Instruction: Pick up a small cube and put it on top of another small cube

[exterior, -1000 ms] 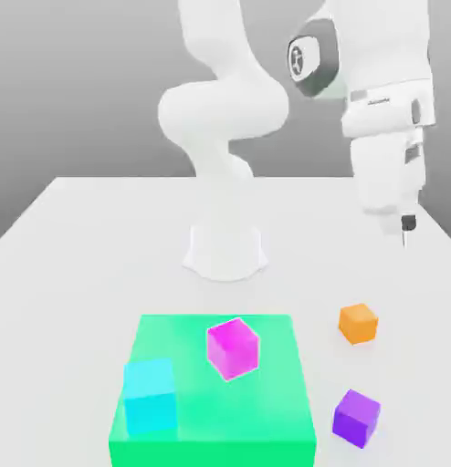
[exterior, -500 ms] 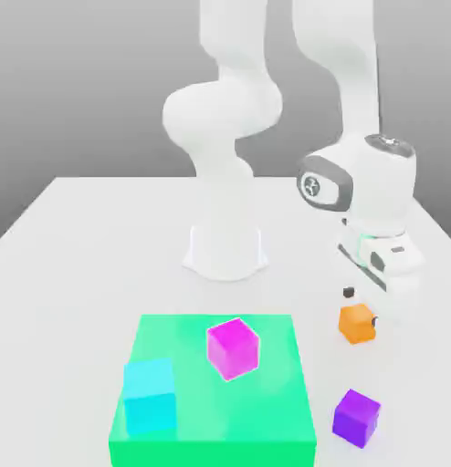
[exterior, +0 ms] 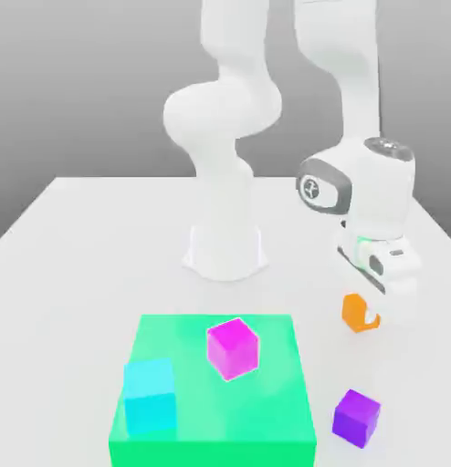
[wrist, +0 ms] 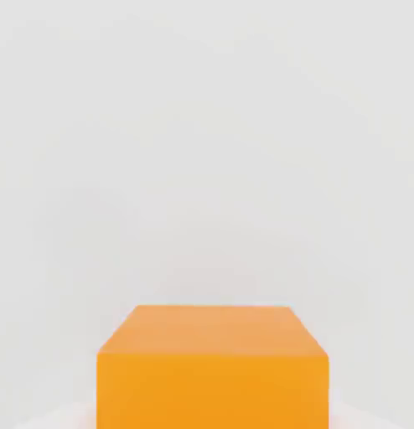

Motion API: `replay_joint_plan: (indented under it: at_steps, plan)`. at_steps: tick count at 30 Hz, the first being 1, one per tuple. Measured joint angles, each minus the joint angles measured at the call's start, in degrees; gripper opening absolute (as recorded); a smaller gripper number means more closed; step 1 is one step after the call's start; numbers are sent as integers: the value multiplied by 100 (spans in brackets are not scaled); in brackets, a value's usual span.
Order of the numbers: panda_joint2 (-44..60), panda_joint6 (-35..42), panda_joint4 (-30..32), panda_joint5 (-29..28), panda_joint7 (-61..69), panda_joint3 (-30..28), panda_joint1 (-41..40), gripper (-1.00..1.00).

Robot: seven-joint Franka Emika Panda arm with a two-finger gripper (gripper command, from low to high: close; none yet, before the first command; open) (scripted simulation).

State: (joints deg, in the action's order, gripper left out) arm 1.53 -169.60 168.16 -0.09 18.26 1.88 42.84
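The jaws [exterior: 368, 316] are clamped on the orange cube [exterior: 355, 312], likely to carry it onto the purple cube [exterior: 356, 419]. Both cubes lie beyond the green block's [exterior: 256, 415] edge on the exterior view's right. The counter [exterior: 92, 246] is pale, the backdrop [exterior: 92, 91] grey.

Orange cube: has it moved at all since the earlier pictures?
Yes, slightly. In the exterior view the orange cube now sits a little farther from the purple cube, which lies where it did.
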Motion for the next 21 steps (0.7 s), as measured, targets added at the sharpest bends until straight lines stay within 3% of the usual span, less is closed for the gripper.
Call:
replay_joint_plan:
  at_steps: [2, 4, 18, 21]
  plan:
    - [-288, 355, -67, 17, -58, -103, -8, -100]
    - [-353, 745, -393, 5, -246, -328, -543, -100]
    - [-307, 3582, -3282, -25, -1800, -1811, -3450, -100]
    - [58, 3309, -3361, 131, -1805, -1719, -4112, -100]
